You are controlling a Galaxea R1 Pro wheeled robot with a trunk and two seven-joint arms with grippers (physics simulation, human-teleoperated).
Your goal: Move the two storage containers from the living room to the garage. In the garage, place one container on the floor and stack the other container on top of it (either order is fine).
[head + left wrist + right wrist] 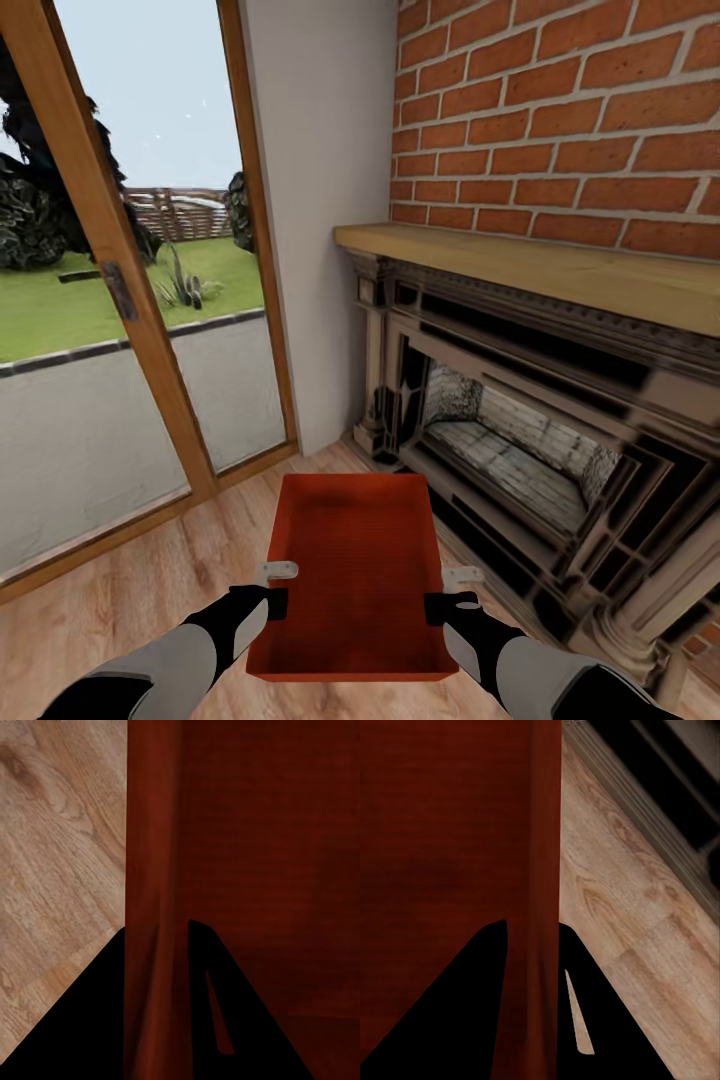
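Note:
An orange-red storage container is held up in front of me over the light wood plank floor of the living room. My left gripper is shut on its left wall and my right gripper on its right wall. In the left wrist view the container wall runs between the two black fingers. The right wrist view shows the other wall pinched the same way between dark fingers. A second container is out of view.
A dark fireplace with a wooden mantel and brick wall stands close on the right. A glass door with a wood frame fills the left, with a beige wall between them.

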